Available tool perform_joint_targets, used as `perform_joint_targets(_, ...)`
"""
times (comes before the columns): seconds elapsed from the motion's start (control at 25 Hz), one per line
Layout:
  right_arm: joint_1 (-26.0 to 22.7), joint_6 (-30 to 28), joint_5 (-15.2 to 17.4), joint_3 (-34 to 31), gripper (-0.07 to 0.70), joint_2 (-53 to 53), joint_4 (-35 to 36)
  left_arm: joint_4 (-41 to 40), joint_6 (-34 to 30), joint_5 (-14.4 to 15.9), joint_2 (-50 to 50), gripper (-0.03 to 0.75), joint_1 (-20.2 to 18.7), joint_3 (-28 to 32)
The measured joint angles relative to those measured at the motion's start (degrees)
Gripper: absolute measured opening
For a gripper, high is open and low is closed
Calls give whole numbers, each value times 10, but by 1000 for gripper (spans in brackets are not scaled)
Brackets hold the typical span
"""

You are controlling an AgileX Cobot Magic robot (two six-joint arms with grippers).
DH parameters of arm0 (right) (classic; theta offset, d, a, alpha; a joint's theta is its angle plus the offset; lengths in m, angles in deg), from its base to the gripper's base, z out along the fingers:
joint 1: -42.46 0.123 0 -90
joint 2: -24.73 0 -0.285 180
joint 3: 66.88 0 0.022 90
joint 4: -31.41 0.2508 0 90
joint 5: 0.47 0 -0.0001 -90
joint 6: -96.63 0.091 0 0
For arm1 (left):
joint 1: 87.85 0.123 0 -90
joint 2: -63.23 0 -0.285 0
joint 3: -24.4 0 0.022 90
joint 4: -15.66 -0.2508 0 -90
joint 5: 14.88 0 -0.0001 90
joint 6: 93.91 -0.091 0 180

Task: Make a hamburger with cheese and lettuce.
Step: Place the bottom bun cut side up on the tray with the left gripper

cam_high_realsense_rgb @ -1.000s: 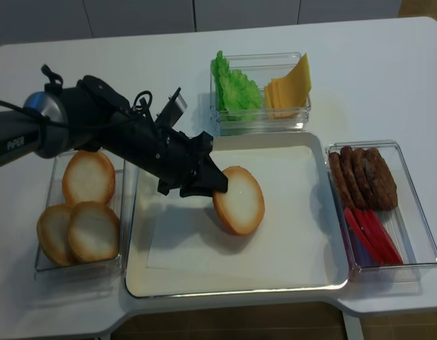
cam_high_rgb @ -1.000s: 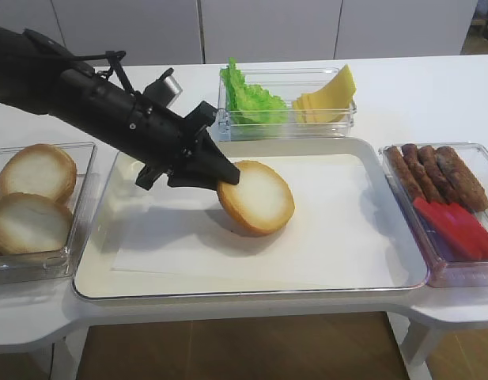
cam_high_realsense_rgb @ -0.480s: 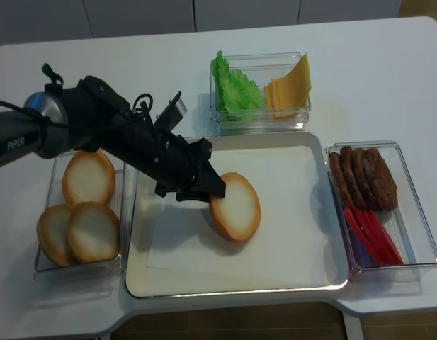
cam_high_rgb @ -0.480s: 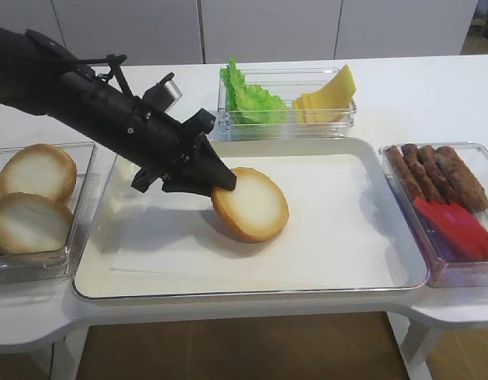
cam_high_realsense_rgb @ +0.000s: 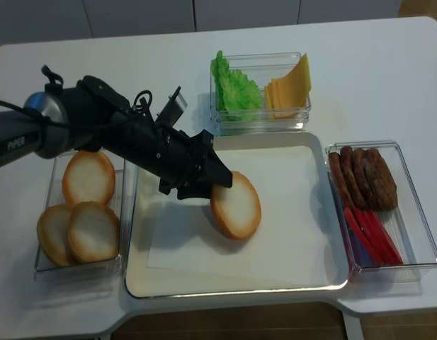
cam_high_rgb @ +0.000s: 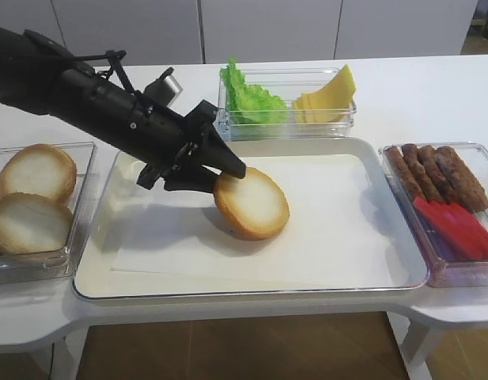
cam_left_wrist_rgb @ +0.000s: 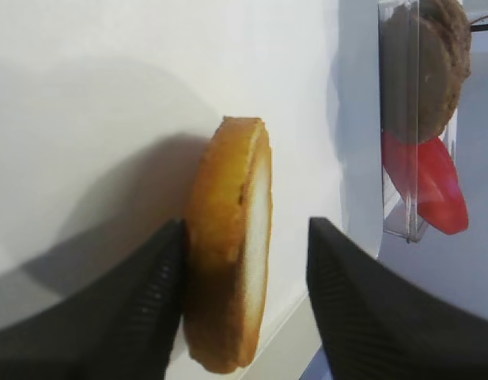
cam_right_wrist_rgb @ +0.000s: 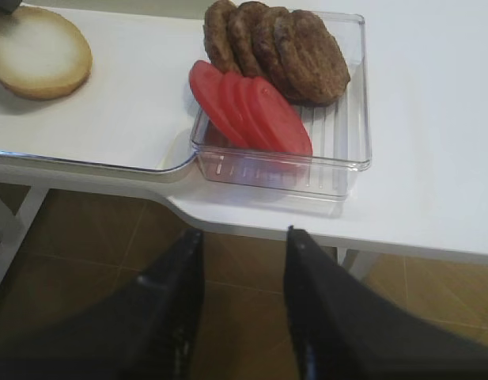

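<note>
The bun half [cam_high_rgb: 251, 203] is laid on the tray [cam_high_rgb: 362, 273] as the hamburger's base, cut face up to take fillings, with the left gripper [cam_high_rgb: 225, 176] parted around its edge.

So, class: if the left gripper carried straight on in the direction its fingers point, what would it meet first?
The bun half. The left gripper has open jaws either side of the bun's near edge, so it lies right in line. Whether the fingers touch it is unclear.

Patties [cam_high_rgb: 437, 170], red slices [cam_high_rgb: 457, 226] share right container
</note>
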Motion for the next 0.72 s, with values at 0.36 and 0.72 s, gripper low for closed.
perform_joint_targets(0.36,0,0,0,0,281,0,0,3,-15,0,0,467,0,0)
perform_joint_targets(0.72,0,0,0,0,281,0,0,-18,-25,-33,-30,470,0,-3)
